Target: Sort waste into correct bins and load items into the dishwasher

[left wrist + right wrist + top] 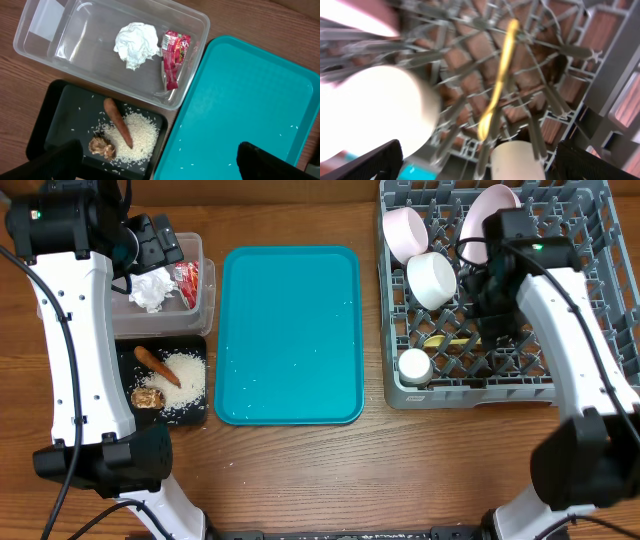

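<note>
The grey plastic dish rack [470, 395], all lattice walls and upright pegs, carries a pale pink bowl [404, 232], a white bowl [433, 280], a small white cup [414, 366] and the slim yellow spoon [502, 75], which lies loose across the grid. The right gripper [477, 150] hangs above the spoon, jaws spread wide and holding nothing. In the clear round-cornered tub [45, 30] sit a crumpled white napkin [135, 44] and a glossy red-and-white wrapper [174, 56]. The shallow black tray [55, 115] holds a smooth orange-brown carrot [118, 122], scattered rice [142, 137] and a crumbly brown lump [101, 146]. The left gripper [157, 155] hovers over the clear tub — fully spread, empty.
</note>
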